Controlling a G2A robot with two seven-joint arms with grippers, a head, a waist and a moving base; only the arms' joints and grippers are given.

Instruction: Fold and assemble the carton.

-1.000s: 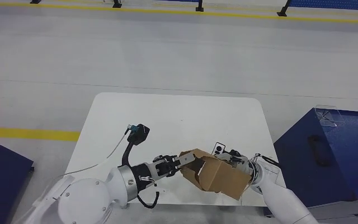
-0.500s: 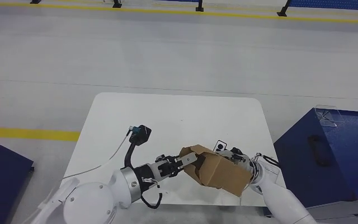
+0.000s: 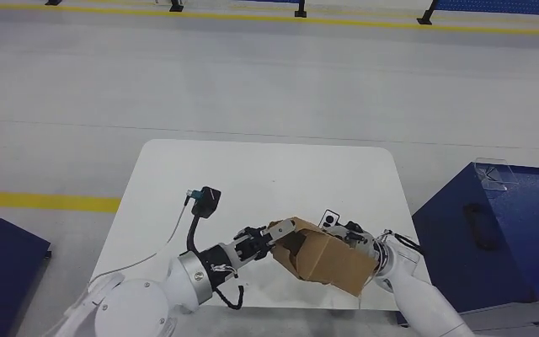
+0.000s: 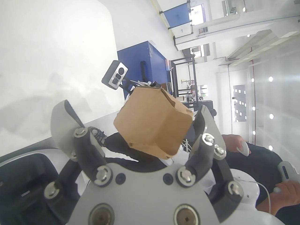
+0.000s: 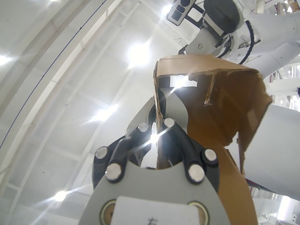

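Top view, and at the worktop's [image 3: 253, 168] near edge, left of centre, the left gripper [image 3: 259, 242] is pointed at the carton's open end. Its fingers [image 4: 64, 115] are spread wide apart, nothing clamped. In the left wrist view the box's closed corner sits in the gap between them, and one finger stands just beside its edge; whether it touches is hard to call.

On to the brown carton [image 3: 327, 254], tilted over the near edge towards the near-right corner, one loose flap jutting towards the left gripper.

Behind it, the right gripper [image 5: 160, 101] has its fingers pinched together on the carton's side wall. The right wrist view shows the cardboard edge running straight between them, and the ragged, half-folded flaps arching above.

Past the worktop's right edge stands a blue cabinet [image 3: 480, 223].
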